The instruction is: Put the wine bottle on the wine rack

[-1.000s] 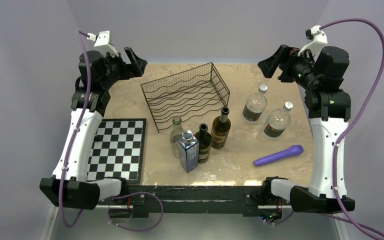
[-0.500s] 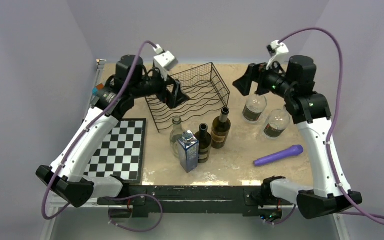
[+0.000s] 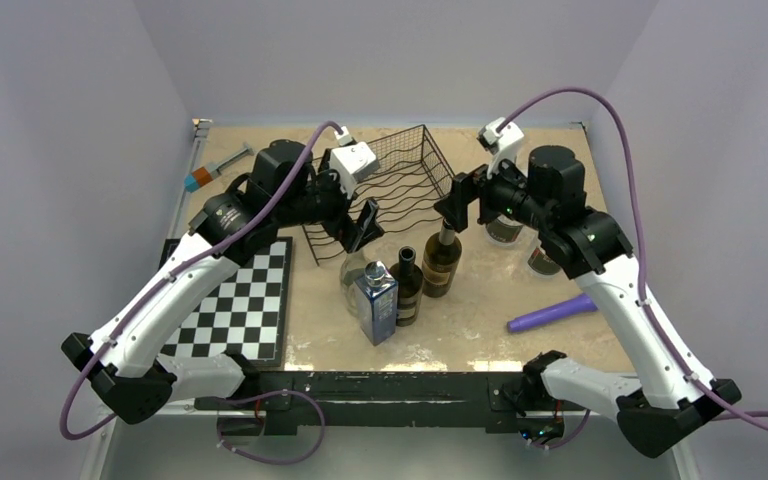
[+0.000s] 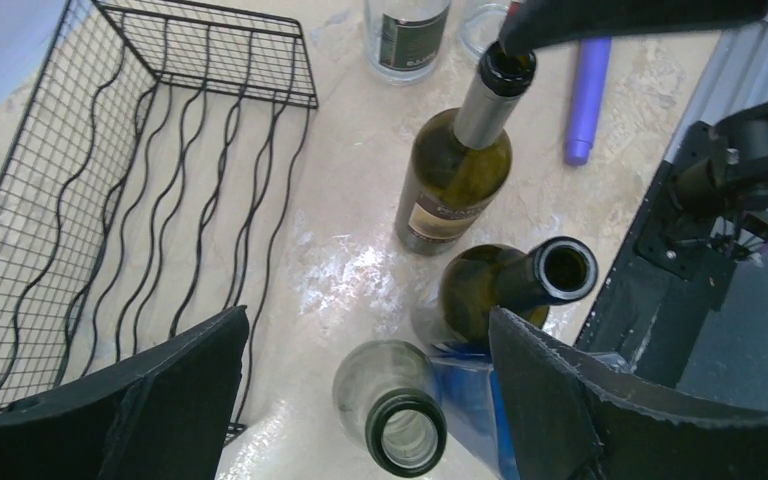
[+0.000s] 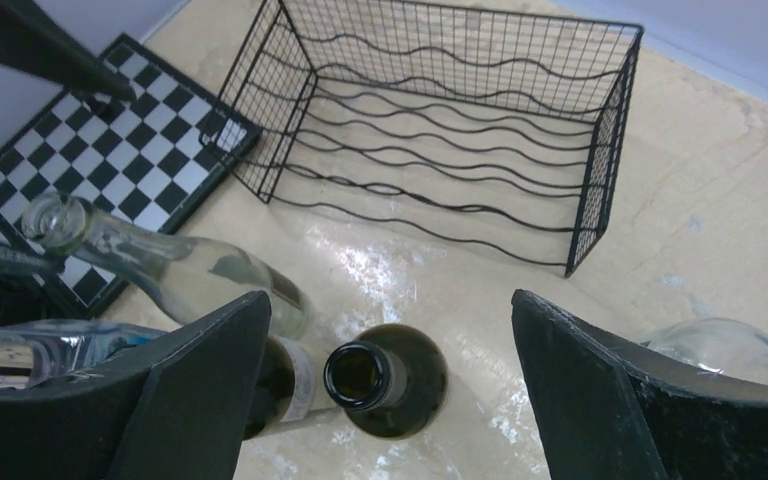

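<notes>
The black wire wine rack (image 3: 380,185) stands at the back centre, open front facing the arms; it also shows in the left wrist view (image 4: 130,180) and the right wrist view (image 5: 440,130). Three open bottles stand in front of it: a green wine bottle (image 3: 442,262), a dark one (image 3: 407,288) and a clear one (image 3: 351,268). My right gripper (image 3: 456,206) is open, right above the green bottle's mouth (image 5: 362,373), not touching. My left gripper (image 3: 365,224) is open and empty above the clear bottle's mouth (image 4: 405,432).
A blue square bottle stands against the dark and clear bottles. Two capped clear bottles (image 3: 505,230) stand at the right, partly hidden by the right arm. A purple stick (image 3: 550,312) lies front right, a chessboard (image 3: 235,300) front left, a syringe (image 3: 218,165) back left.
Both arms have swung in from the back corners toward the centre. The left gripper now hangs over the clear bottle, the right gripper over the green bottle. No object has moved.
</notes>
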{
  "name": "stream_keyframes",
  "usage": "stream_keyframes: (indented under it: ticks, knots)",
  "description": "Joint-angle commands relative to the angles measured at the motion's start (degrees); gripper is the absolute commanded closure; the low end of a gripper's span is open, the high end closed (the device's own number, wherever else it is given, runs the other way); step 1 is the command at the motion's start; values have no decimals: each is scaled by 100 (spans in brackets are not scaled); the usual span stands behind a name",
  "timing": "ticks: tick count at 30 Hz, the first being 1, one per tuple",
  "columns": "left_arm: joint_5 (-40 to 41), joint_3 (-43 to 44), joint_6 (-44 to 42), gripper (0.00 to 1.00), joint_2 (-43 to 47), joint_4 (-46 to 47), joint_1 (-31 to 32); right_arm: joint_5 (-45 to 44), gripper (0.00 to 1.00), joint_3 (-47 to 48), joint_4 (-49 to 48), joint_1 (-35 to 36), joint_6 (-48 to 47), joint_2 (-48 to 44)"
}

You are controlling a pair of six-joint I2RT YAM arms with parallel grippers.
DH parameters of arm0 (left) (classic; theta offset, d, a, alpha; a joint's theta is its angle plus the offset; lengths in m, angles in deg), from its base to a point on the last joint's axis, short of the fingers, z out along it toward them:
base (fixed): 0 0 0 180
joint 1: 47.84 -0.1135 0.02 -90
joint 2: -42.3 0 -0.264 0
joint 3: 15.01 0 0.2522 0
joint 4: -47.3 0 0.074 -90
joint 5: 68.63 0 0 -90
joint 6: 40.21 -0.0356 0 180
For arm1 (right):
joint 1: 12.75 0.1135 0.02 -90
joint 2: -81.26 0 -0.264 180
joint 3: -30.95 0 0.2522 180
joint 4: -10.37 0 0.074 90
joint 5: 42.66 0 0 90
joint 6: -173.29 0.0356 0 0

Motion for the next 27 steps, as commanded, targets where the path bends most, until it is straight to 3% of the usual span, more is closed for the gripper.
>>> stream_keyframes:
  ticks: [1,4,6,16,24,27]
  knots:
    - [560,-44,222,7,15,658,19,-608,9,-334,-139,364,-252,-170]
    - [696,-53,358,7,8,1024,19,-844,27,-423,136,493,-144,-110]
    - [725,-80,496,7,-1,1272,23,-960,33,-481,281,581,-129,-59]
    - [638,-135,870,7,-206,1994,22,-955,37,-825,272,864,-118,-7]
    - [414,-26,884,7,-263,2129,22,-1127,55,-798,124,971,-130,299]
    - [291,-43,930,6,-202,2333,24,-1262,72,-906,8,1002,-61,287]
